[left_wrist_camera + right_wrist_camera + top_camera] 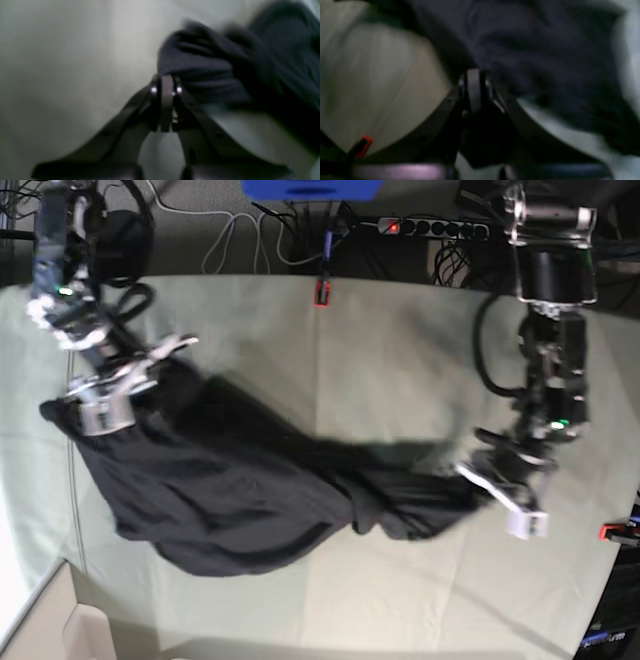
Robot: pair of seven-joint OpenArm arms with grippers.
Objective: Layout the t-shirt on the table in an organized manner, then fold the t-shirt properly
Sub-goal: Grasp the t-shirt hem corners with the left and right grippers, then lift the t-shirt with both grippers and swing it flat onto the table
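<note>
The dark charcoal t-shirt (240,485) lies bunched and stretched across the pale grey-green table (400,360), wide at the left and narrowing to a twisted end at the right. My right gripper (135,375) is shut on the shirt's upper left edge; in the right wrist view the closed gripper (475,72) pinches dark fabric (545,62). My left gripper (468,472) is shut on the shirt's narrow right end; in the left wrist view the closed gripper (166,78) holds a fold of the shirt (200,65). The graphic is not visible.
A red-orange clamp (322,293) sits at the table's far edge, another (615,531) at the right edge, and one shows in the right wrist view (363,145). A power strip (430,226) and cables lie behind the table. A cardboard box (40,630) is at the bottom left.
</note>
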